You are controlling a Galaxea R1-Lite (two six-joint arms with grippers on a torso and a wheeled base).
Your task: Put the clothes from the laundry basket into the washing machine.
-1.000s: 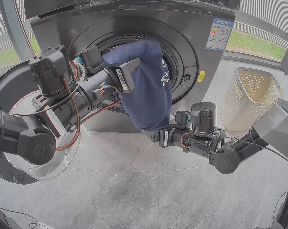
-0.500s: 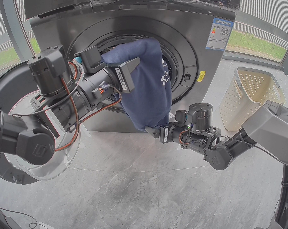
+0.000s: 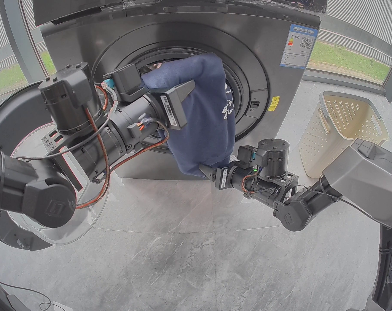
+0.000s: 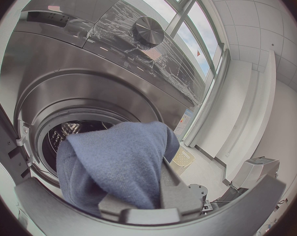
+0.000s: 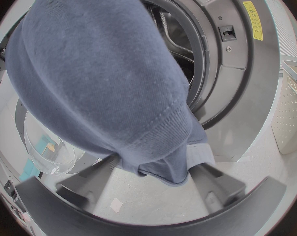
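A navy blue garment (image 3: 204,109) hangs in front of the washing machine's open drum (image 3: 237,96). My left gripper (image 3: 156,85) holds its top bunch at the upper left of the opening, shut on the cloth (image 4: 122,167), which drapes over the fingers (image 4: 173,187). Below it, my right gripper (image 3: 204,169) sits at the garment's lower hem. Its fingers (image 5: 217,184) stand wide apart, open, with the hem (image 5: 168,171) hanging between them. The cream laundry basket (image 3: 343,130) stands on the floor right of the machine; I cannot see inside it.
The machine's round glass door (image 3: 53,225) is swung open at the left, beside my left arm. The grey marble floor (image 3: 196,247) in front of the machine is bare. Windows run behind the machine.
My right gripper has moved forward, closing in on the garment's lower hem. The left gripper and the garment have shifted slightly to the right.
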